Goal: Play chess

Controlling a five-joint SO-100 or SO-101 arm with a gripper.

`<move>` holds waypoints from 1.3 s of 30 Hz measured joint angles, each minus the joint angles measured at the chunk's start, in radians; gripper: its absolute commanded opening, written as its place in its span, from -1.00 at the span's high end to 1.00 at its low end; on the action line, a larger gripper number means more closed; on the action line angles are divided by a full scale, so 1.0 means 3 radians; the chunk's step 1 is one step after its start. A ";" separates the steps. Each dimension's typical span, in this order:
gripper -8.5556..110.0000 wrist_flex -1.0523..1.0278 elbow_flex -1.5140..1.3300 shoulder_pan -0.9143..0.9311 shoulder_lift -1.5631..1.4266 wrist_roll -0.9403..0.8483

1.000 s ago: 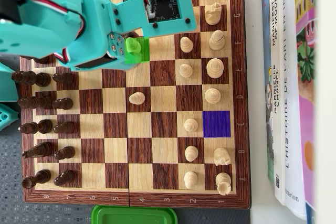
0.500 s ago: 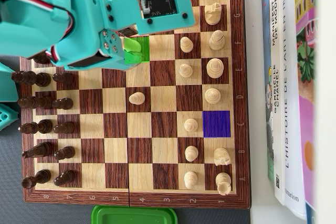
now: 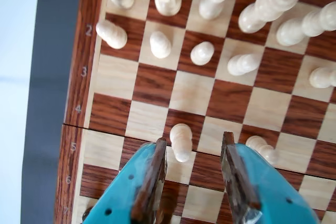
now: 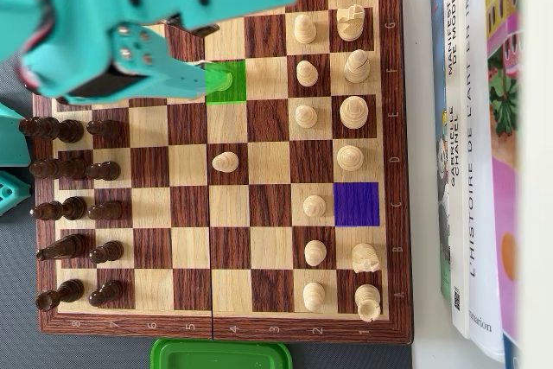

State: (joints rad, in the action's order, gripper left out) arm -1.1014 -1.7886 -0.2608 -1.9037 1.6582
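A wooden chessboard (image 4: 229,327) fills both views. In the wrist view my teal gripper (image 3: 194,139) is open. Its brown pads stand apart, with a white piece (image 3: 181,141) upright just ahead of the left fingertip (image 3: 160,148), not gripped. In the overhead view this piece (image 4: 223,80) stands on a green-marked square, partly under my arm (image 4: 155,6). A white pawn (image 4: 225,162) stands two squares away and also shows in the wrist view (image 3: 261,147). A purple-marked square (image 4: 356,203) in the white back row is bare.
White pieces (image 4: 350,111) line the board's right side in the overhead view, and black pieces (image 4: 69,170) line the left. Books (image 4: 471,144) lie beyond the right edge. A green lid (image 4: 220,356) lies at the bottom edge.
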 measured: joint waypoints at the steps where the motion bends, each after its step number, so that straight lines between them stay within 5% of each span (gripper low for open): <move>1: 0.59 0.0000 0.0000 0.0046 -0.0087 0.0000; 13: 0.58 0.0363 -0.0414 0.0711 -0.1248 -0.0189; 39: 0.58 0.5205 -0.3845 0.0757 -0.3861 -0.0189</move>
State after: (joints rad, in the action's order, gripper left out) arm 0.4602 -2.9422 -0.0337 -3.0618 1.6015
